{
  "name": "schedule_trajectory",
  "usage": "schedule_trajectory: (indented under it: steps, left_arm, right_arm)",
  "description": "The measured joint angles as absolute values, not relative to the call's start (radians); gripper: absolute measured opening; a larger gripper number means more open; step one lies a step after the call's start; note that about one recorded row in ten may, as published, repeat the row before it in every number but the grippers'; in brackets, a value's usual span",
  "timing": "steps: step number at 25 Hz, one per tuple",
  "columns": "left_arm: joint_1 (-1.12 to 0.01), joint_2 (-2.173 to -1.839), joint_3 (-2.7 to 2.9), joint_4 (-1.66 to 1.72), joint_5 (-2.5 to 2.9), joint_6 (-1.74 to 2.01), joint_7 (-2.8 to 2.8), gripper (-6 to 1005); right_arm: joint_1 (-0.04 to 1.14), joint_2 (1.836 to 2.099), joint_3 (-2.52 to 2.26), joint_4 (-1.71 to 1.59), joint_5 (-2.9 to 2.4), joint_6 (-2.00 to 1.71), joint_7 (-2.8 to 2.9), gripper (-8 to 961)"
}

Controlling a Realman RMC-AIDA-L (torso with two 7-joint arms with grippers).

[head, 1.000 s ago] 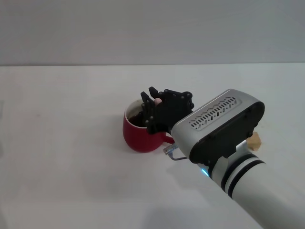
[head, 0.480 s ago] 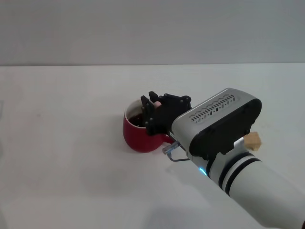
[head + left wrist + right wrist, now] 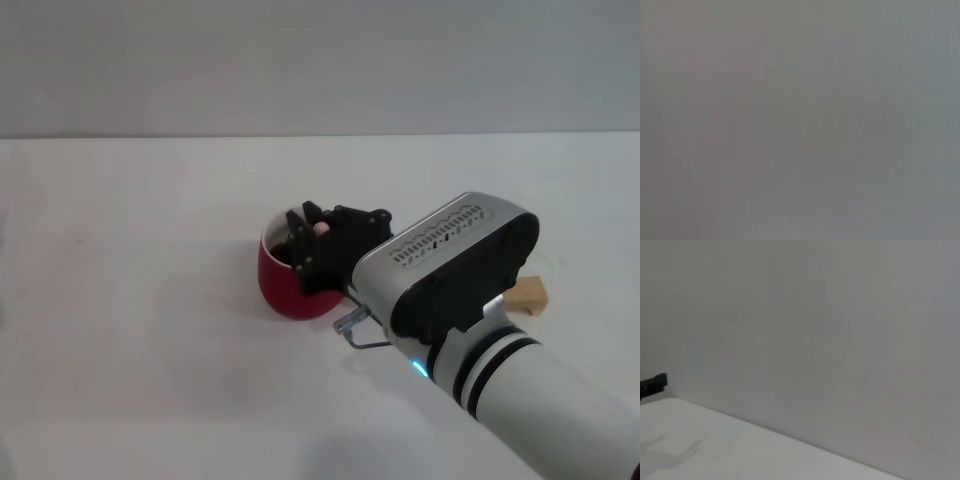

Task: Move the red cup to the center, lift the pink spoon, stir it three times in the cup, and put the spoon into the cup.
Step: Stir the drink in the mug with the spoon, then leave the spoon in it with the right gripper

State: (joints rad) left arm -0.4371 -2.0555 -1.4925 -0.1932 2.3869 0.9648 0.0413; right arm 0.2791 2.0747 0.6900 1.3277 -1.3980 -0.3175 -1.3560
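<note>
White table [image 3: 140, 300], wooden block [image 3: 528, 295] behind arm.

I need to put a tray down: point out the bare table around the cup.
Bare table spreads on the robot's left of the red cup and behind it to the wall. Crowded on its right: the right gripper over the cup, the arm, and a wooden block.

white table [image 3: 150, 380], light wooden block [image 3: 528, 294], grey wall [image 3: 320, 60]
</note>
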Motion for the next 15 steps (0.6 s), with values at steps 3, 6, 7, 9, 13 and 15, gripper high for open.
schedule_trajectory:
  steps: [3,6,7,9,13,15]
  left_arm:
    - [-0.436,-2.056,-1.493,-0.193,2.387,0.965,0.041,844]
    - [-0.435,-2.056,-1.493,-0.193,2.387,0.965,0.041,844]
    - [-0.434,-2.056,-1.493,-0.193,2.387,0.965,0.041,844]
    - [-0.434,-2.055,-1.494,-0.193,2.387,0.965,0.041,844]
    - [-0.432,-2.055,-1.494,-0.193,2.387,0.965,0.04,844]
    - [-0.429,-2.056,-1.494,-0.193,2.387,0.965,0.036,844]
  right_arm:
    - [0.286,2.077,0.681,1.318,-1.397,-0.314,-1.356,132]
    - [0.309,2.078,0.684,1.302,-1.396,-0.314,-1.355,132]
    - [0.319,2.079,0.686,1.295,-1.395,-0.314,-1.352,132]
    - [0.336,2.079,0.689,1.286,-1.394,-0.316,-1.349,132]
    - [0.364,2.079,0.709,1.266,-1.393,-0.322,-1.349,132]
    - [0.365,2.079,0.716,1.264,-1.393,-0.323,-1.349,132]
